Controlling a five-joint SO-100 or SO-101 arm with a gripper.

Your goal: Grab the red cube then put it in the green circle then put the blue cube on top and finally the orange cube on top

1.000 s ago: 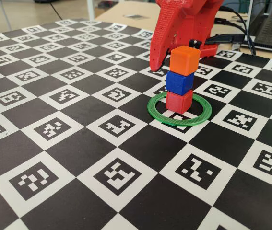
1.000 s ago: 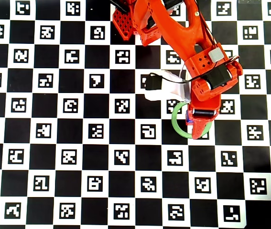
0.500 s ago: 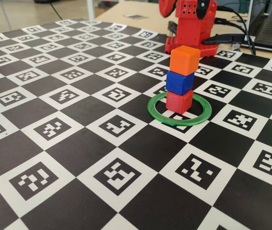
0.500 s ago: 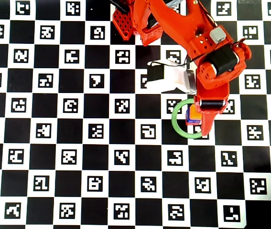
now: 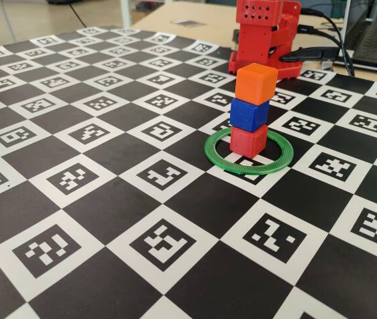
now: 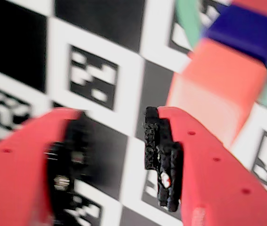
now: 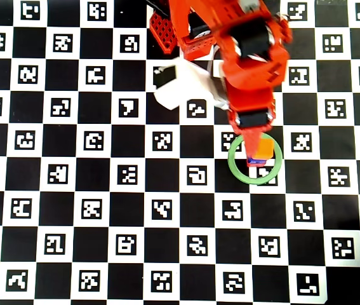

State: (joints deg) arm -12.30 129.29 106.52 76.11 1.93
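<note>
Fixed view: the red cube (image 5: 249, 141) sits inside the green circle (image 5: 249, 152) on the checkered marker mat (image 5: 108, 199). The blue cube (image 5: 249, 113) rests on it, and the orange cube (image 5: 255, 82) is on top, slightly offset.

Wrist view: the gripper (image 6: 119, 155) has its jaws parted and holds nothing; the orange cube (image 6: 215, 89) lies just beyond them, blurred.

Overhead view: the arm (image 7: 246, 70) reaches over the ring (image 7: 233, 162), partly covering the stack; the orange top (image 7: 266, 149) is visible.

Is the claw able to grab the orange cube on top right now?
Probably yes: the orange cube tops the stack with nothing over it, and the open claw hovers beside it in the wrist view.
</note>
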